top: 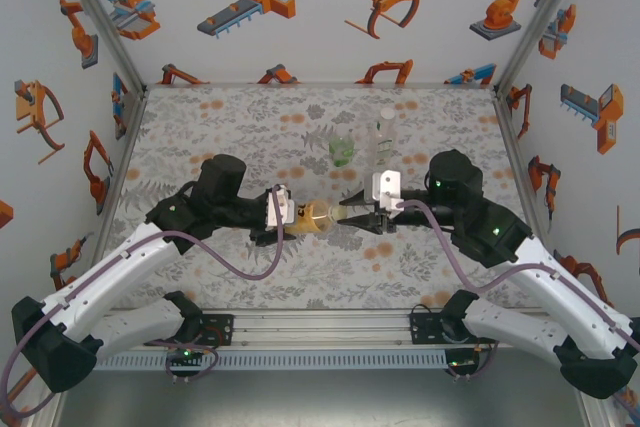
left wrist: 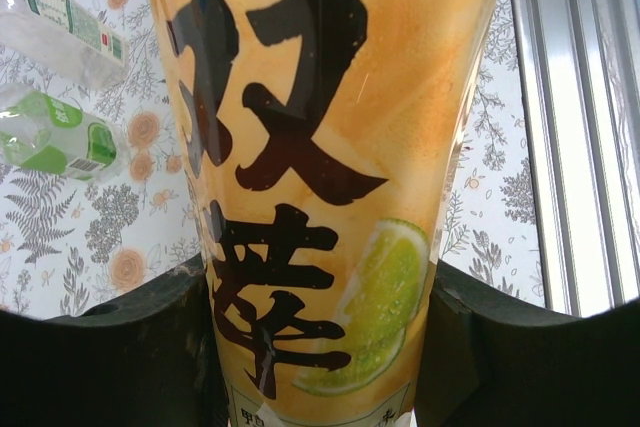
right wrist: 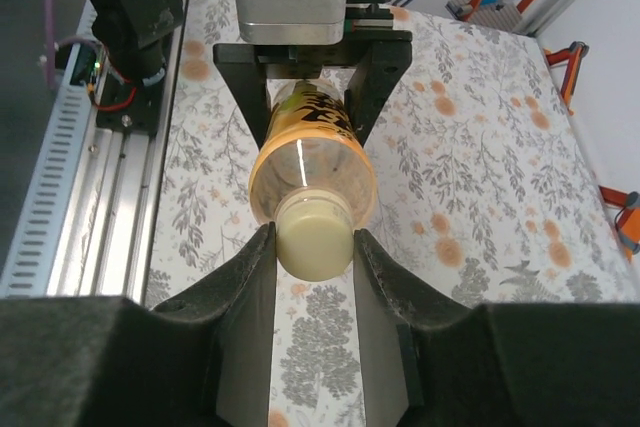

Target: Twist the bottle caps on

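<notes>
The amber bottle [top: 318, 215] with its yellow label is held tilted above the middle of the table, and my left gripper [top: 290, 215] is shut on its body. In the left wrist view the label [left wrist: 320, 147] sits between my black fingers [left wrist: 150, 347]. A pale yellow bottle cap [right wrist: 313, 237] sits on the bottle's neck, and my right gripper [right wrist: 313, 239] is shut on it, a pad touching each side. From above, the right gripper [top: 347, 217] meets the bottle's mouth end. The squat green bottle [top: 343, 152] and the slim colourless bottle [top: 385, 132] stand behind.
The two other bottles show at the left of the left wrist view, slim one [left wrist: 60, 27] above green one [left wrist: 50, 137]. An aluminium rail [right wrist: 90, 227] runs along the table's near edge. Printed walls [top: 80, 97] enclose the flowered table [top: 220, 127].
</notes>
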`<action>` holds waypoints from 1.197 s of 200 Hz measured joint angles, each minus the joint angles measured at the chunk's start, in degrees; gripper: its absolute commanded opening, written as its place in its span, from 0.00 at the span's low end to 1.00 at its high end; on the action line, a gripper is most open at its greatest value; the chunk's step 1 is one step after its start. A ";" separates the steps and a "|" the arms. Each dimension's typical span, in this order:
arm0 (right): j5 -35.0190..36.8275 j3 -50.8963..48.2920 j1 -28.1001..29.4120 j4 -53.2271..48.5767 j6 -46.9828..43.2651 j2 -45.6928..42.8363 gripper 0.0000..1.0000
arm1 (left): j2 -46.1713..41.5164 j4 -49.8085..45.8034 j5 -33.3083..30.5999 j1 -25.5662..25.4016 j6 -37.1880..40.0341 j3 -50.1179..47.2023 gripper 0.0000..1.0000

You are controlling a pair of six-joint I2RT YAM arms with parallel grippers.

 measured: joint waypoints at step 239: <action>30.01 -4.09 -0.37 7.91 79.65 4.07 0.37 | -0.50 3.89 -15.72 0.50 -3.17 -0.76 0.00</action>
